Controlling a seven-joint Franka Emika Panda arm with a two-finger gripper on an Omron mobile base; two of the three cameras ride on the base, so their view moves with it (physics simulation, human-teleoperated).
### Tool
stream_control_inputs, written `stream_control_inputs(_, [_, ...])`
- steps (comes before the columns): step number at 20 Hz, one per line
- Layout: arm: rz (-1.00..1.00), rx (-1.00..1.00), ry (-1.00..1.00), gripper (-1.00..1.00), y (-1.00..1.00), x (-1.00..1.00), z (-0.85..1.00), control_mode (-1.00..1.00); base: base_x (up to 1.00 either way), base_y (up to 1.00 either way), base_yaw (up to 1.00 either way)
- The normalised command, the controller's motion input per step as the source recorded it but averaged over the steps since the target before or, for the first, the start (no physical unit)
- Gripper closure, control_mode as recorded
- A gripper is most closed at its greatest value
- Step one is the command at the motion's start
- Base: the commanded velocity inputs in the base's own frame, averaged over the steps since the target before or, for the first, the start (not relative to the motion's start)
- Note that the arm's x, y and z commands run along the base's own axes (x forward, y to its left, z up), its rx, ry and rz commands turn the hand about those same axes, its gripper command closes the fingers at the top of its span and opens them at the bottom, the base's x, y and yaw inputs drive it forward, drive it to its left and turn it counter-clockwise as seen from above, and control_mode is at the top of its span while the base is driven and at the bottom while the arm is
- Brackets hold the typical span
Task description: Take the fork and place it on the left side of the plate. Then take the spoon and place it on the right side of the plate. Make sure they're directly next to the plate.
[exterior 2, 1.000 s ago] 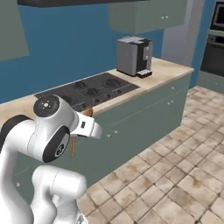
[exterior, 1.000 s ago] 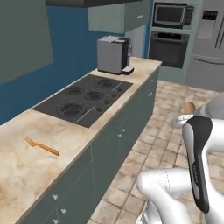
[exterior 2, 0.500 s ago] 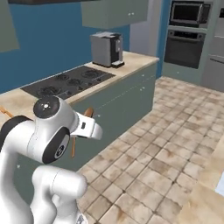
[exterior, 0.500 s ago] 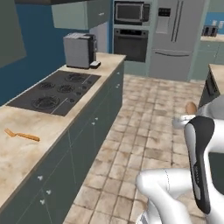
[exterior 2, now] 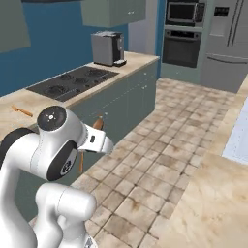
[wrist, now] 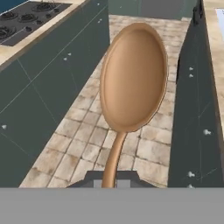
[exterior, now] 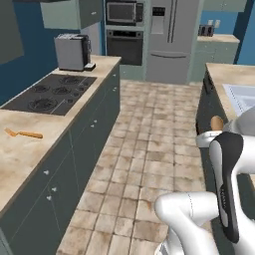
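My gripper is shut on the thin handle of the brown spoon. Its round bowl stands up large in front of the hand camera, above the tiled aisle. The bowl's tip pokes out beside my arm in the left base view, and the spoon also peeks from behind the arm in the right base view. The orange fork lies flat on the beige counter at the left, in front of the cooktop; from the right base camera the fork is a small orange strip. The plate is out of view.
A black cooktop and a grey coffee machine sit on the left counter. Oven, microwave and fridge line the far wall. A second counter with a sink runs along the right. The tiled floor lies between.
The whole picture has swung: the base has turned, so the left counter slid leftward and the fridge and right counter came into view. The spoon stays held in the gripper.
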Motion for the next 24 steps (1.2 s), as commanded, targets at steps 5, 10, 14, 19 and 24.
stream_control_inputs(5, [0.0,0.0,0.0,1.0,0.0,0.0,0.0,1.0,-1.0,0.11,-0.22])
stream_control_inputs(10, [0.0,0.0,0.0,1.0,0.0,0.0,0.0,1.0,-1.0,0.29,-0.22])
stream_control_inputs(14, [0.0,0.0,0.0,1.0,0.0,0.0,0.0,1.0,-0.77,0.31,-0.31])
stream_control_inputs(19, [0.0,0.0,0.0,1.0,0.0,0.0,0.0,1.0,-0.61,-0.05,-0.32])
stream_control_inputs(24, [0.0,0.0,0.0,1.0,0.0,0.0,0.0,1.0,-0.05,-0.49,-0.21])
